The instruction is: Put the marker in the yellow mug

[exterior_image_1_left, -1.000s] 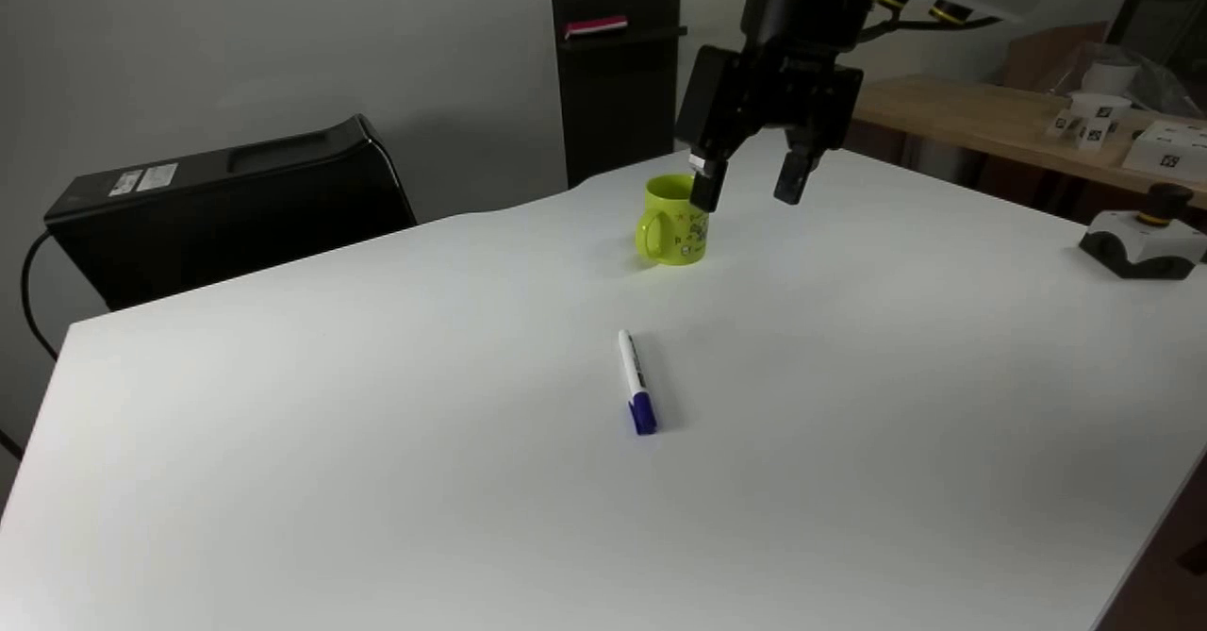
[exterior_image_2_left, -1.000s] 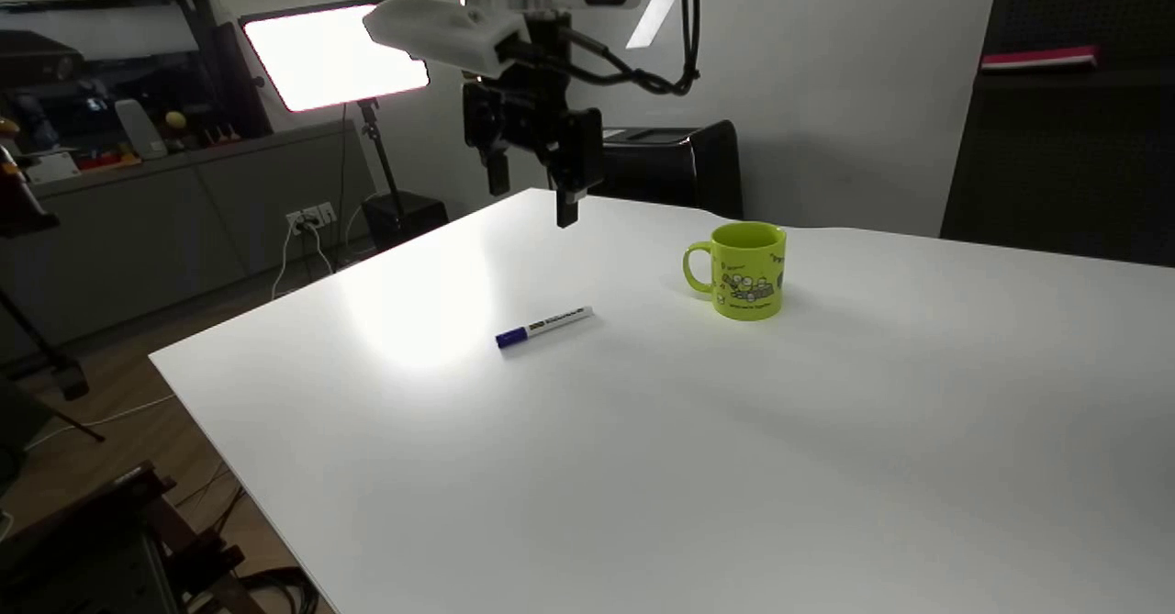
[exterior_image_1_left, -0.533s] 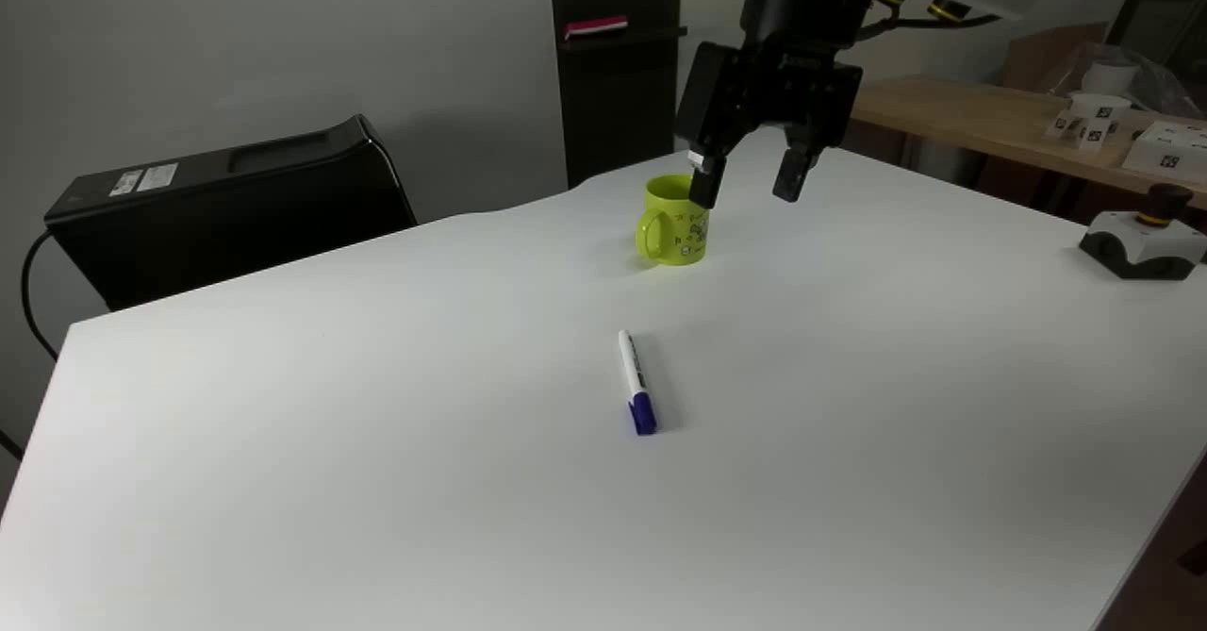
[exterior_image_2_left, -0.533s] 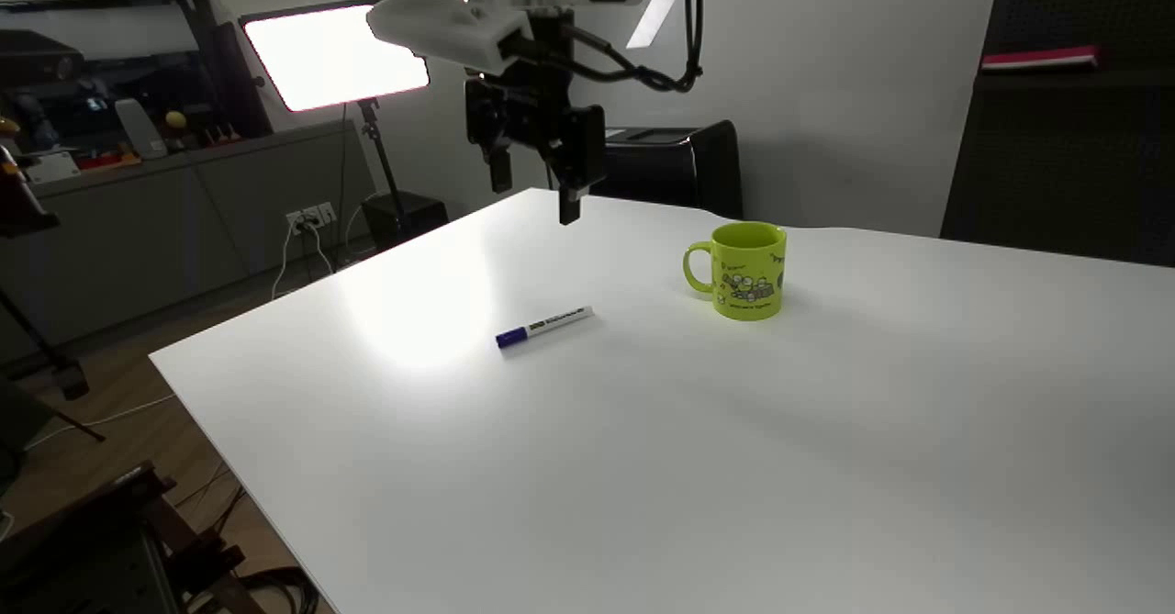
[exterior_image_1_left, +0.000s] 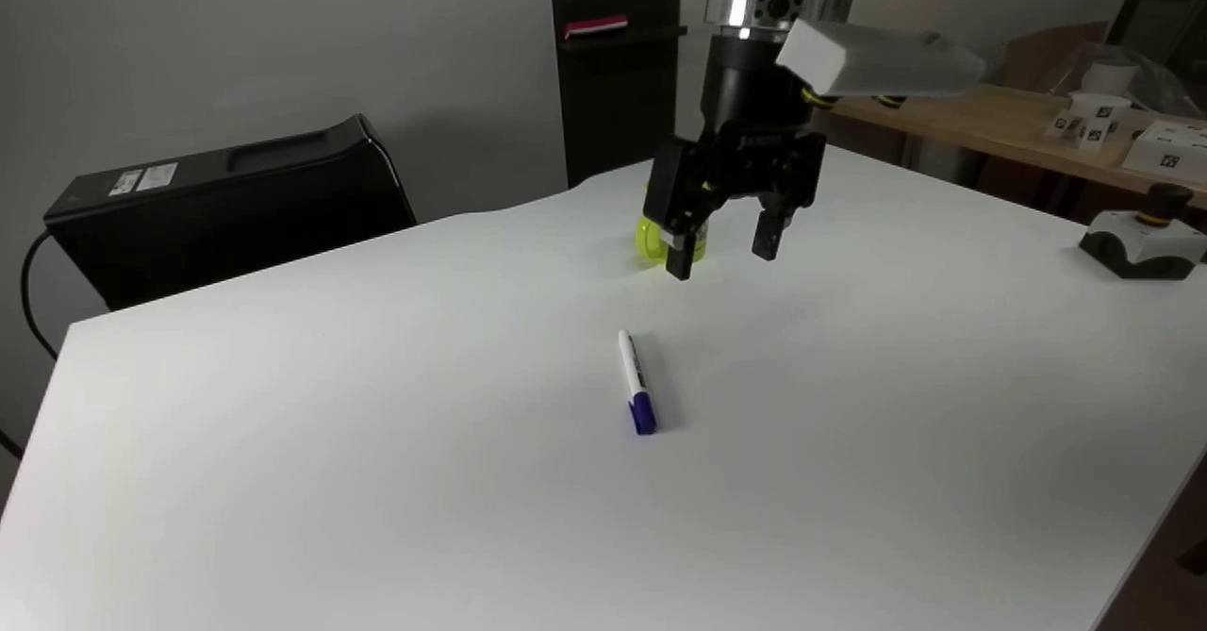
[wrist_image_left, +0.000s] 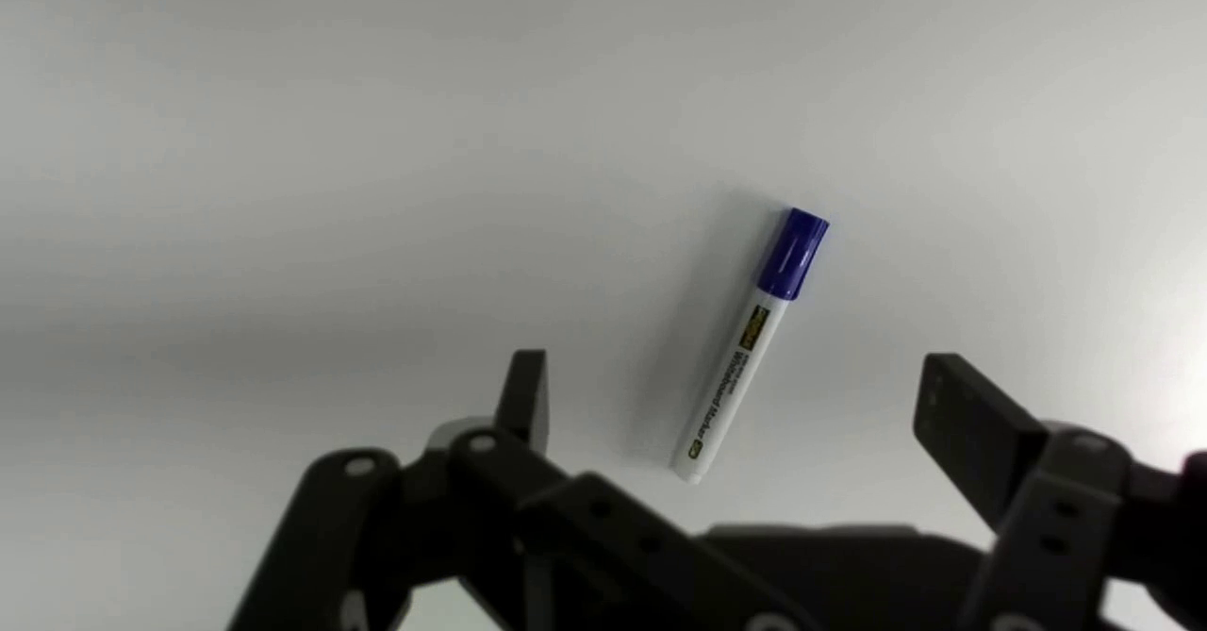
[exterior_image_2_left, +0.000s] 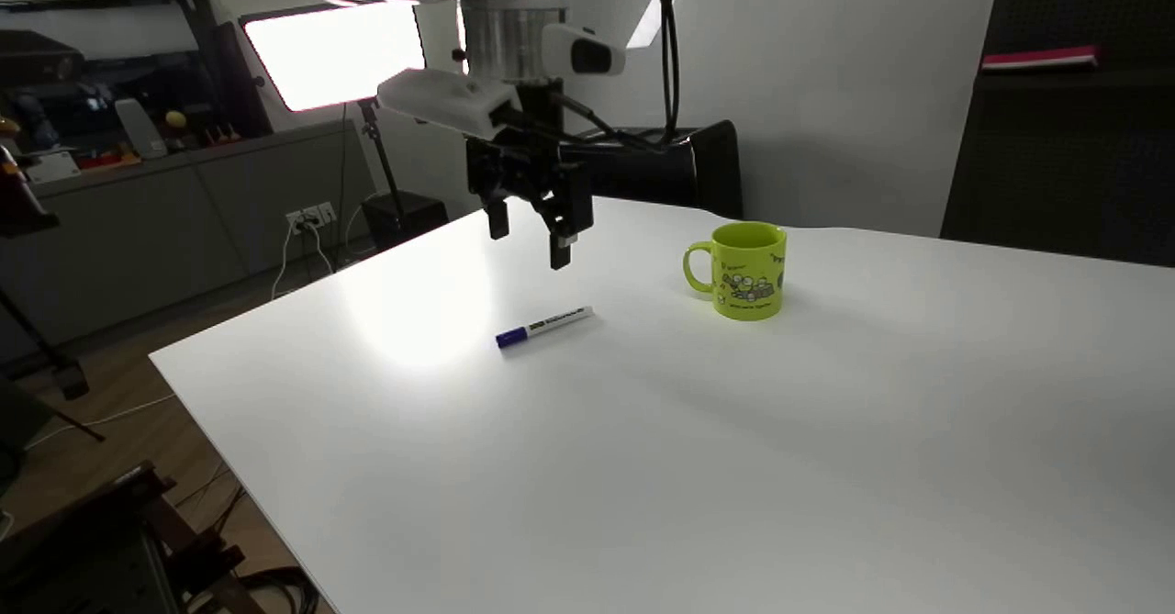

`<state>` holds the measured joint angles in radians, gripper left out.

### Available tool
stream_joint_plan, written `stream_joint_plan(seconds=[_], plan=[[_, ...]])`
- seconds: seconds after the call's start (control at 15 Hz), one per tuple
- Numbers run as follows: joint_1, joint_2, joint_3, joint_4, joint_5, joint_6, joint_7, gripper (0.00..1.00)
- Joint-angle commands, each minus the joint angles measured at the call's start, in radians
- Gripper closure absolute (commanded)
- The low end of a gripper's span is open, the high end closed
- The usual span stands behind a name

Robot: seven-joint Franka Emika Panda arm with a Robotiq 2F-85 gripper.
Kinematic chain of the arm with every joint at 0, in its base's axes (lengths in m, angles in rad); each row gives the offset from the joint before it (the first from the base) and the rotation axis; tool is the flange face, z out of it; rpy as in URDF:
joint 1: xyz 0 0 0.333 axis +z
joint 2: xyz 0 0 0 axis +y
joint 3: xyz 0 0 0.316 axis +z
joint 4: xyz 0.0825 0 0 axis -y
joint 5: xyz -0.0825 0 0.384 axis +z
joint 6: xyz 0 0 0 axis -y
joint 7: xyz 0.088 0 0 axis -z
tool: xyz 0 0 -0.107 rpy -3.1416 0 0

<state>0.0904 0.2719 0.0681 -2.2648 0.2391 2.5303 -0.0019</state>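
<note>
Hovering over one table (exterior_image_2_left: 734, 458), one gripper (exterior_image_2_left: 530, 249), one marker (wrist_image_left: 750, 346), one yellow mug (exterior_image_2_left: 748, 273)

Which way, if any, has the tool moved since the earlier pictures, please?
Yes: in both exterior views, the tool has come down, nearer to the whiteboard marker, which lies just where it did.

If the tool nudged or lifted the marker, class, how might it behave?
The marker may roll if nudged sideways: its body looks round. Its cap seems to bulge at one side, perhaps stopping it. Being slim and straight, it is probably light and stiff.
</note>
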Motion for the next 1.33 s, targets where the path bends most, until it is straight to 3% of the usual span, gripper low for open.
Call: stream_joint_plan(seconds=[0.0, 0.87, 1.27], plan=[[0.036, 0.110, 0.006, 0.079, -0.043, 0.022, 0.139, 0.00], [0.168, 0.289, -0.092, 0.182, -0.058, 0.134, 0.559, 0.00], [0.271, 0.359, -0.193, 0.220, -0.130, 0.183, 0.714, 0.00]])
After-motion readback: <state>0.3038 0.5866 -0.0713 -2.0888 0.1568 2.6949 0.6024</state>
